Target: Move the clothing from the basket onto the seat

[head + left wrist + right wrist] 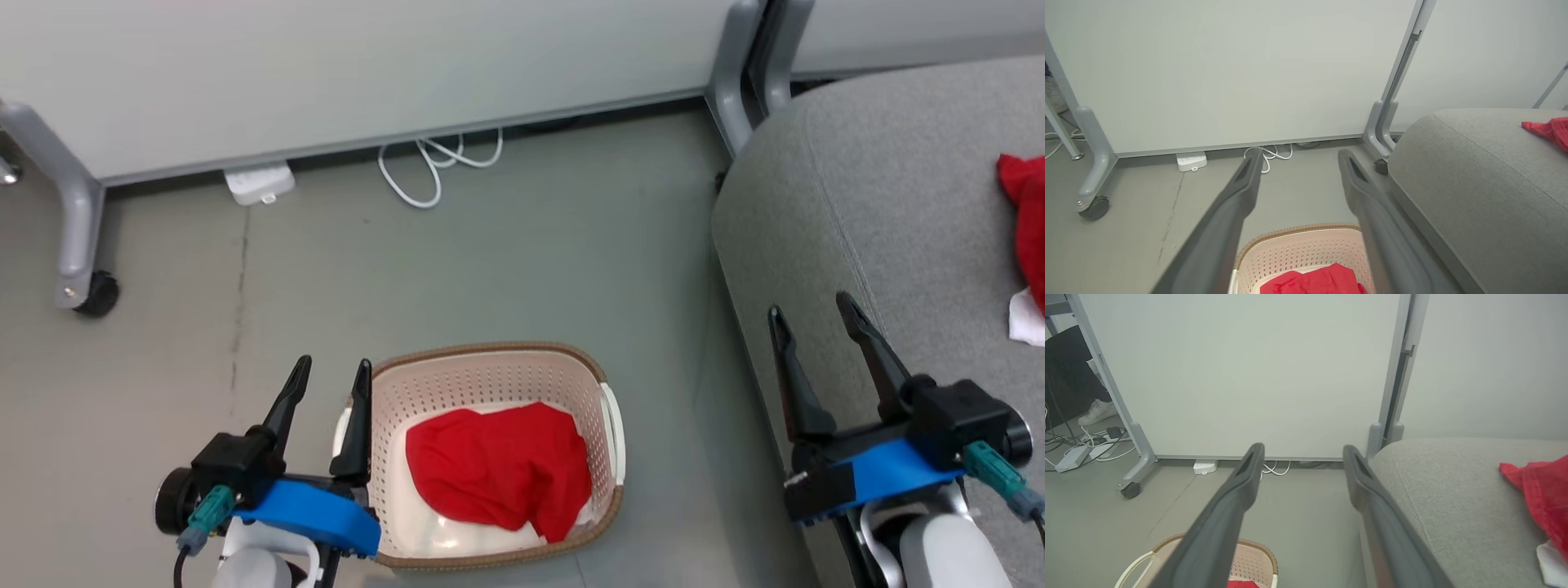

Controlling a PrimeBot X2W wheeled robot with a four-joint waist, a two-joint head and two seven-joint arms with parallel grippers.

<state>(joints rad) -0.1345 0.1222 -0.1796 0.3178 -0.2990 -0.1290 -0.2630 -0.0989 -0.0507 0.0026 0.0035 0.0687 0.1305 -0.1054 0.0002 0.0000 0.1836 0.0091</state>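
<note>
Red crumpled fabric garment [498, 469] lies in the cream perforated plastic basket [490, 353], at four o'clock from my open, empty left tool [335, 363]. I'd pinch its bunched middle deep.

Two red garments are in sight: the first garment [498, 469] in the single basket [490, 376], the second garment [1027, 220] on the single grey sofa [857, 188]. One patch of white cloth [1026, 318] lies by the second. There are two grippers, the left gripper [335, 362] and the right gripper [807, 303], each with two dark fingers [359, 416], four in all. Two pale partition panels stand behind, a wide panel [367, 73] and a narrow panel [914, 33]. On the floor are one white adapter box [260, 184], one looped white cable [437, 167] and, in the left wrist view, two castors: a large castor [1094, 208] and a small castor [1380, 166]. One white shoe [1096, 412] shows in the right wrist view.
</note>
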